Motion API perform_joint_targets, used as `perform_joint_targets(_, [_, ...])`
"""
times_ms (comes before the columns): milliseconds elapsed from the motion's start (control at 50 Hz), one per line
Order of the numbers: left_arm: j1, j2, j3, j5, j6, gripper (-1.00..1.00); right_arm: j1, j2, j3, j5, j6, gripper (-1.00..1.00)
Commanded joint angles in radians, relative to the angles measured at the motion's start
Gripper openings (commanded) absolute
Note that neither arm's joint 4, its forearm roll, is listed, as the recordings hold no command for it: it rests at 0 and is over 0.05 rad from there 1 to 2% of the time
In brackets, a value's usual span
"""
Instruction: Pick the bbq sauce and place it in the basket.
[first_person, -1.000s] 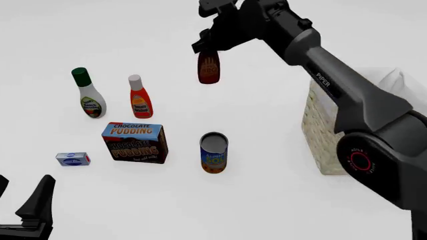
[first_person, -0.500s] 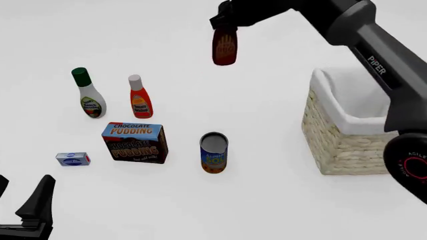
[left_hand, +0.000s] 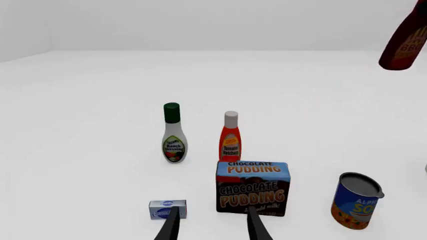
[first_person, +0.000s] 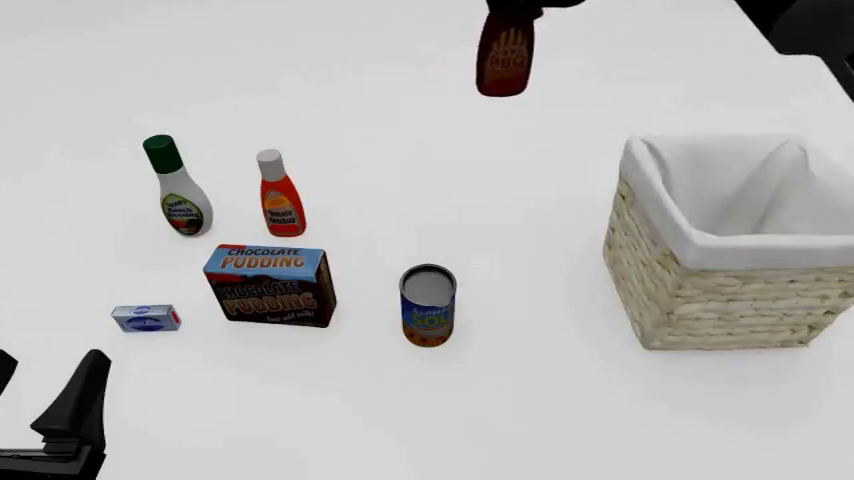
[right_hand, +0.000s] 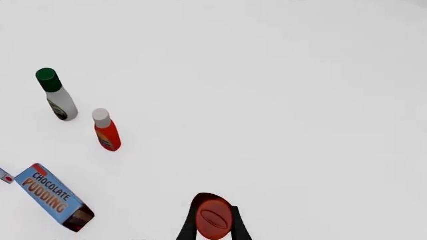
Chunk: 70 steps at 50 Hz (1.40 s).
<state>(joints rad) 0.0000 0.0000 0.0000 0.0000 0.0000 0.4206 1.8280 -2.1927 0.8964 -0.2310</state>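
The bbq sauce (first_person: 506, 58), a dark red-brown bottle with a yellow-orange label, hangs high in the air at the top of the front view, left of the basket. My right gripper (first_person: 514, 8) is shut on its top, mostly cut off by the frame edge. In the right wrist view the fingers (right_hand: 189, 226) clamp the red cap (right_hand: 213, 223). The bottle also shows at the edge of the left wrist view (left_hand: 405, 42). The wicker basket (first_person: 725, 290) with white lining stands at the right. My left gripper (left_hand: 212, 226) is open and empty, low at the near left.
A white bottle with a green cap (first_person: 176, 186), an orange-red bottle with a white cap (first_person: 280, 194), a chocolate pudding box (first_person: 270, 284), a small blue-white packet (first_person: 146, 318) and a soup can (first_person: 427, 305) stand on the table left of the basket.
My right gripper has carried the bbq sauce up and to the right, toward the basket; the arm has swung mostly out of the front view. The left arm has not moved.
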Motion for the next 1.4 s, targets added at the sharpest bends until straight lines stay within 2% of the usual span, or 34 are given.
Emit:
perform_joint_targets(20, [0.000, 0.000, 0.000, 0.000, 0.000, 1.00, -0.030, -0.066, 0.033, 0.001, 0.003, -1.00])
perform_joint_targets(680, [0.000, 0.000, 0.000, 0.000, 0.000, 1.00, -0.222, -0.291, 0.241, -0.019, -0.023, -1.00])
perform_joint_targets(1400, [0.000, 0.000, 0.000, 0.000, 0.000, 1.00, -0.417, -0.456, 0.452, -0.081, -0.025, -1.00])
